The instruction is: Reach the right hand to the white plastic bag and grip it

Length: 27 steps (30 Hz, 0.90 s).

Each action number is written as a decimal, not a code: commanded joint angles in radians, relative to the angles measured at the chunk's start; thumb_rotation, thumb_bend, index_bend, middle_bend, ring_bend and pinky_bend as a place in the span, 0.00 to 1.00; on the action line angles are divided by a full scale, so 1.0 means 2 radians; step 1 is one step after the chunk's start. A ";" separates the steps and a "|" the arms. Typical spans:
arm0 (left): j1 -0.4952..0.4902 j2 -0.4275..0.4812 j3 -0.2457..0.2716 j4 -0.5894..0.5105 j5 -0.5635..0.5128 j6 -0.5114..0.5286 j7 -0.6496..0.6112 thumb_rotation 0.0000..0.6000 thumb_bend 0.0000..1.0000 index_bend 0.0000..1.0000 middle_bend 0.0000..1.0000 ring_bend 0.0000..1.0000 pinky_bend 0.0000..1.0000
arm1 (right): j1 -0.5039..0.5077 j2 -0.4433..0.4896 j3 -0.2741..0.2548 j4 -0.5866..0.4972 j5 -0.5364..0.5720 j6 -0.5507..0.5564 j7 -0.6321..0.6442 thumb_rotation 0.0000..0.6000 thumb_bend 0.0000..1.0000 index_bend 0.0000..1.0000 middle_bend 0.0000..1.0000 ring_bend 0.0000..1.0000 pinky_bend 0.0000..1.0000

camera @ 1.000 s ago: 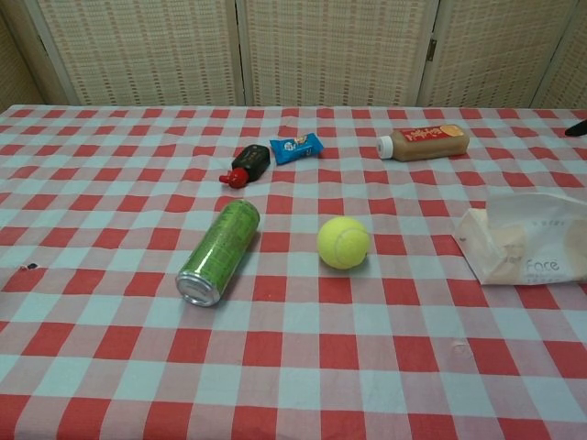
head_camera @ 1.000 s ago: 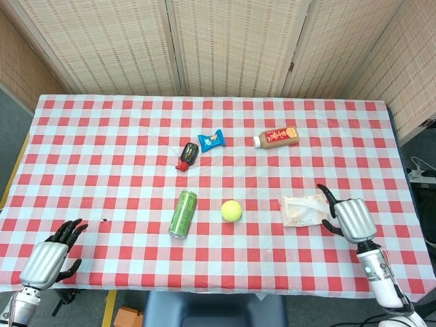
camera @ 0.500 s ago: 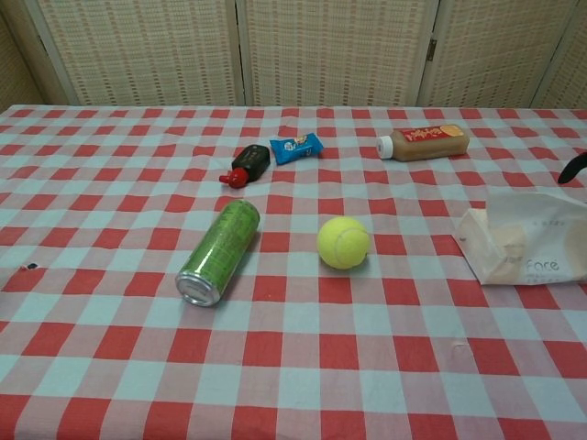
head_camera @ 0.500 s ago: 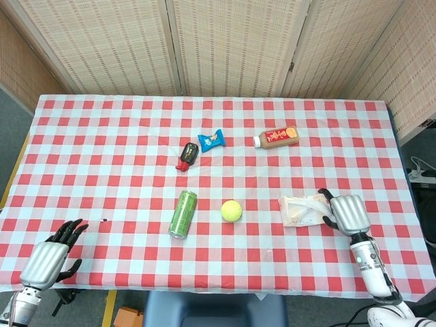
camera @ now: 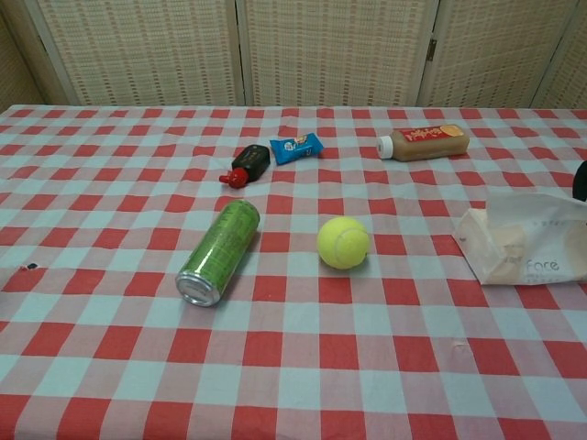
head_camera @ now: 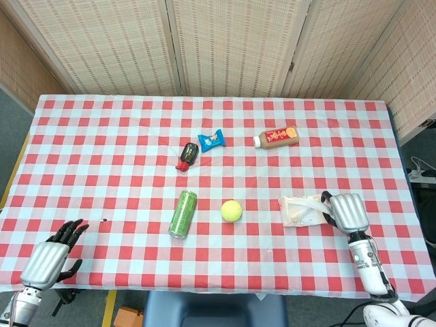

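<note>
Right hand point(head_camera: 347, 212) at 3 o'clock edge of crinkly white plastic bag point(head_camera: 303, 210), dark fingers curled against it; firm grip unclear. Bag lies flat at table's 4 o'clock, beside fuzzy round tennis ball point(head_camera: 231, 210). Left hand point(head_camera: 49, 257) empty, fingers spread.

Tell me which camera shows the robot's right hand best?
The head view: the whole right hand shows at the white plastic bag's right edge. The chest view catches only a dark sliver at its frame edge.
</note>
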 commanded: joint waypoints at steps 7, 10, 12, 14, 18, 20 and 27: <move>-0.001 0.000 0.000 0.000 -0.001 -0.002 -0.001 1.00 0.39 0.12 0.04 0.05 0.37 | 0.006 -0.021 0.001 0.026 0.001 0.002 0.003 1.00 0.36 0.56 0.74 0.83 0.85; -0.001 0.000 0.000 0.001 -0.001 -0.002 -0.002 1.00 0.39 0.12 0.04 0.05 0.37 | 0.006 -0.028 0.001 0.036 -0.011 0.015 0.026 1.00 0.37 0.59 0.74 0.83 0.85; -0.001 0.000 0.000 0.001 -0.001 -0.002 -0.002 1.00 0.39 0.12 0.04 0.05 0.37 | 0.004 -0.033 0.001 0.044 -0.022 0.029 0.046 1.00 0.37 0.61 0.75 0.85 0.86; -0.001 0.000 0.000 0.001 -0.001 -0.002 -0.002 1.00 0.39 0.12 0.04 0.05 0.37 | 0.002 -0.035 0.000 0.049 -0.033 0.042 0.063 1.00 0.38 0.63 0.76 0.85 0.87; -0.001 0.000 0.000 0.001 -0.001 -0.003 -0.002 1.00 0.39 0.12 0.04 0.05 0.37 | -0.003 -0.037 0.000 0.054 -0.054 0.075 0.095 1.00 0.39 0.65 0.77 0.86 0.88; -0.001 0.000 0.000 0.000 -0.002 -0.003 -0.002 1.00 0.39 0.12 0.04 0.05 0.37 | -0.006 -0.034 0.003 0.054 -0.062 0.094 0.113 1.00 0.40 0.67 0.77 0.86 0.88; -0.003 0.000 -0.001 0.000 -0.007 -0.007 -0.006 1.00 0.39 0.12 0.04 0.05 0.37 | -0.003 0.012 0.049 -0.001 -0.057 0.135 0.129 1.00 0.40 0.68 0.77 0.86 0.88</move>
